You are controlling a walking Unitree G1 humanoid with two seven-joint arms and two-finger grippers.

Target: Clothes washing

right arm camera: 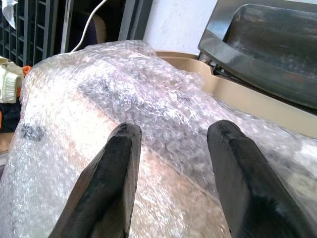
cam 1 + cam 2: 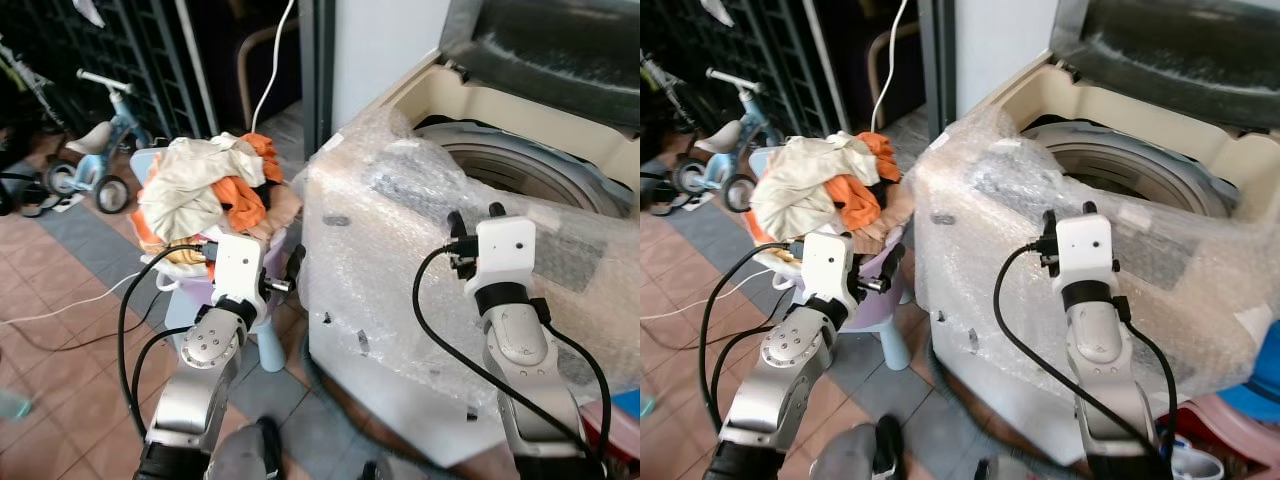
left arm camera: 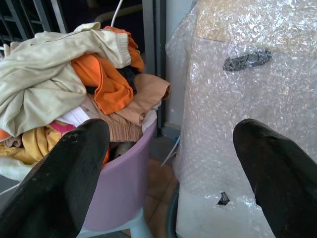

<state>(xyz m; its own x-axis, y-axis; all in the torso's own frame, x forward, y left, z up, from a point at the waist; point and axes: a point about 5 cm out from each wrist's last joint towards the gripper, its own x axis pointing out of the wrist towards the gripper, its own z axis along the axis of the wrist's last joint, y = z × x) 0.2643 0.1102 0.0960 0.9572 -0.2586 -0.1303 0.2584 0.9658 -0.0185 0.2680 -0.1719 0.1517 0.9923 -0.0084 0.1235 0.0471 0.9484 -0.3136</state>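
Observation:
A heap of cream, orange, tan and yellow clothes (image 2: 205, 190) fills a lilac plastic basket (image 3: 124, 188) on my left. To the right stands a top-loading washing machine (image 2: 400, 290) wrapped in bubble wrap. Its dark lid (image 2: 560, 50) is raised and the drum opening (image 2: 510, 160) is uncovered. My left gripper (image 3: 171, 131) is open, level with the basket's rim, between the basket and the washer's side. My right gripper (image 2: 475, 213) is open and empty over the washer's wrapped front top edge.
A child's blue tricycle (image 2: 95, 150) and a black metal grille stand at the back left. A white cable (image 2: 270, 70) hangs behind the clothes, and another trails over the tiled floor (image 2: 60, 310). A blue item on a red plastic bin sits at the washer's right.

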